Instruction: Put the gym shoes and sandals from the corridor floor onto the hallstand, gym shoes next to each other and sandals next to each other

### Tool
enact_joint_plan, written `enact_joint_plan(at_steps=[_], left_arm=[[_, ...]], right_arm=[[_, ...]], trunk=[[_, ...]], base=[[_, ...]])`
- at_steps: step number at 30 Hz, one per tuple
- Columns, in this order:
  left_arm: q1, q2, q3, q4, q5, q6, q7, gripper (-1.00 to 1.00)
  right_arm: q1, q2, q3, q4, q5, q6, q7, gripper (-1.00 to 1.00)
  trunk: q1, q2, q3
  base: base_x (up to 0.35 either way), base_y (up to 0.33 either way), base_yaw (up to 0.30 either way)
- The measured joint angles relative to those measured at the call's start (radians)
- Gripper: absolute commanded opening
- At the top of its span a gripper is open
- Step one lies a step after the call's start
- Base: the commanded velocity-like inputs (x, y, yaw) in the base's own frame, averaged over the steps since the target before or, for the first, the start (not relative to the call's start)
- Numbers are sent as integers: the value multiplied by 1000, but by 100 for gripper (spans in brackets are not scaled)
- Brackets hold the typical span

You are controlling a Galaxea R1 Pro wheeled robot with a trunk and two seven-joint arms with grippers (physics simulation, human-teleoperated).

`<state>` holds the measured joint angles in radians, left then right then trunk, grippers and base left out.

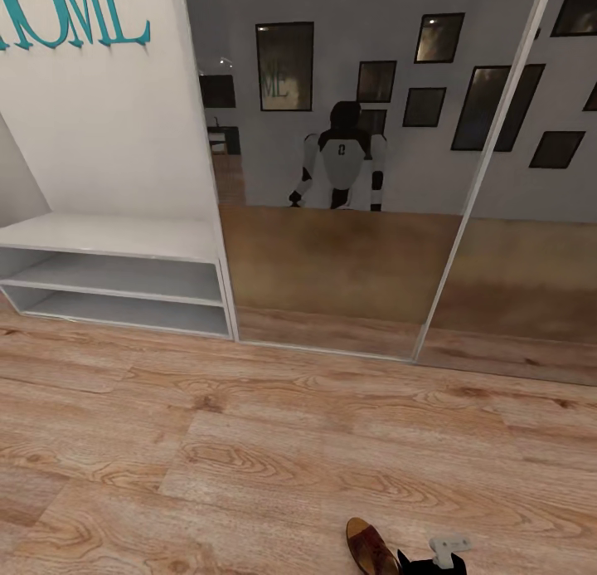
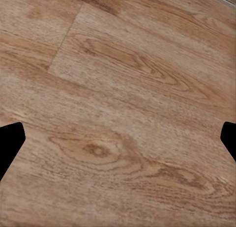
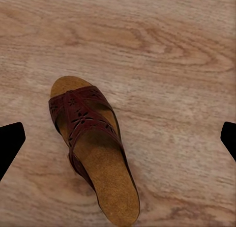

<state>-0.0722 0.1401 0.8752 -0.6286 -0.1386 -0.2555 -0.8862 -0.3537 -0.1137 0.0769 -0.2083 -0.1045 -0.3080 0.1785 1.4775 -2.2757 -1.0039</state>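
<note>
1. The pale grey-white hallstand with a bench top and two low open shelves (image 1: pixel 116 286) stands at the far left in the head view, against a white wall that carries large teal letters (image 1: pixel 75 15).
2. Beside the hallstand there are tall mirror panels (image 1: pixel 340 251). They reflect the black and white robot (image 1: pixel 342 160) and a grey wall with dark picture frames.
3. The light brown wood-grain plank floor (image 1: pixel 207 442) lies between the robot and the hallstand.
4. One dark brown leather sandal with an open toe and a tan sole (image 3: pixel 91 143) lies flat on the floor, sole down. In the head view it is at the near edge, right of the middle (image 1: pixel 371 547), well apart from the hallstand.
5. The right gripper (image 3: pixel 118 138) hangs above this sandal with its two black fingertips (image 3: pixel 10 138) spread wide apart. It grasps nothing, and the sandal lies between them in the right wrist view.
6. The left gripper (image 2: pixel 118 138) is also spread wide and holds nothing; bare floor planks (image 2: pixel 123 89) are below it.
</note>
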Motion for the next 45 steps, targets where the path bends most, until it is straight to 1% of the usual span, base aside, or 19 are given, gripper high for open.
enact_joint_plan(at_steps=[11, 23, 45], left_arm=[[0, 0, 0, 0, 0, 0, 0, 100], [0, 0, 0, 0, 0, 0, 0, 100], [0, 0, 0, 0, 0, 0, 1, 100]], right_arm=[[0, 0, 0, 0, 0, 0, 0, 100], [0, 1, 1, 0, -1, 0, -1, 100], [0, 1, 1, 0, -2, 0, -2, 100]], trunk=[[0, 0, 0], [0, 0, 0], [0, 0, 0]], base=[[-9, -1, 0], [-111, -61, 0], [-5, -17, 0]])
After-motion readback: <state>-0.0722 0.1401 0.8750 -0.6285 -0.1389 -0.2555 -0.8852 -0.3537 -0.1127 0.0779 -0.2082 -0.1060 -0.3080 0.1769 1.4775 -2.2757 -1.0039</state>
